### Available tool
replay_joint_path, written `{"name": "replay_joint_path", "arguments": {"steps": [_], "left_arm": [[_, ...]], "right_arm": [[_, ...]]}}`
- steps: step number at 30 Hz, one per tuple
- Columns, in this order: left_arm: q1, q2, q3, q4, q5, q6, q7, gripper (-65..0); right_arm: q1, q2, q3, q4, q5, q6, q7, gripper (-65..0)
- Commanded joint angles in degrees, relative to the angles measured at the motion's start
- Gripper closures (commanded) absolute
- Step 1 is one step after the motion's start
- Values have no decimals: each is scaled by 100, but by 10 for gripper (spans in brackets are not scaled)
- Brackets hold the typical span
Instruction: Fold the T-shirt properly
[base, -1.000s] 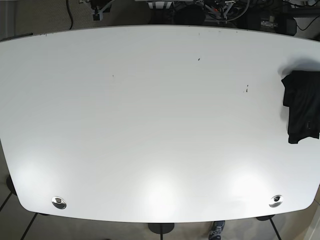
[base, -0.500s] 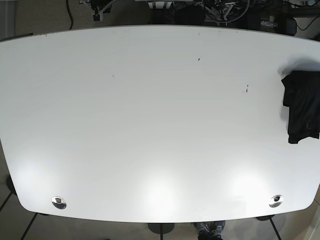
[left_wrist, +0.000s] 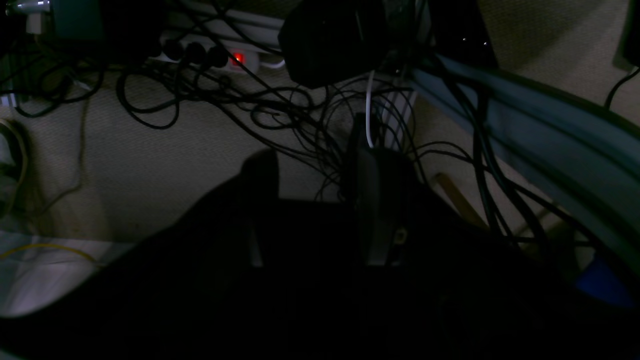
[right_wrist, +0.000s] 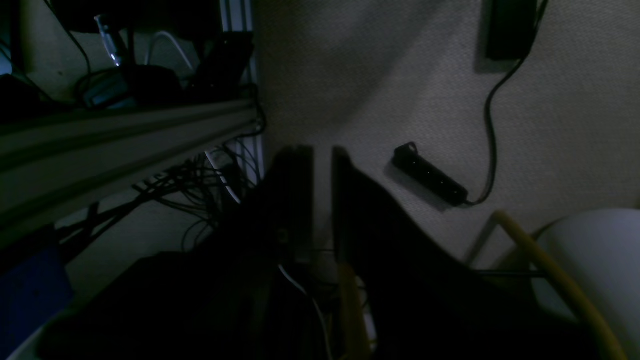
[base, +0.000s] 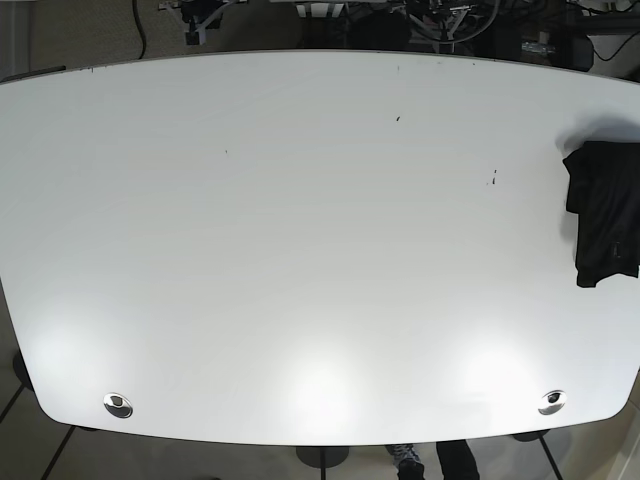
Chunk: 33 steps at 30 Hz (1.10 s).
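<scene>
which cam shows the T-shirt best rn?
Base view: the black T-shirt lies at the white table's right edge, partly cut off by the frame. Neither wrist view shows it; both look at dark floor and cables off the table.

counter (base: 300, 250): you have a broad white top
on it: your black T-shirt (base: 603, 212), at its right edge
</scene>
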Motion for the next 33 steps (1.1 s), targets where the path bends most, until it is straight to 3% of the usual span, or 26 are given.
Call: {"name": "replay_joint_path", "arguments": {"steps": [1, 29, 33], "left_arm": [[19, -22, 1, 31, -4, -3, -22, -235], [119, 20, 4, 137, 12, 97, 19, -239], [111, 28, -4, 143, 22, 96, 21, -241]], "right_arm": [[-55, 37, -11, -6, 30, 13, 101, -61], [-30, -29, -17, -11, 57, -18, 95, -56], [-5, -23, -30, -4, 49, -21, -113, -58]]}}
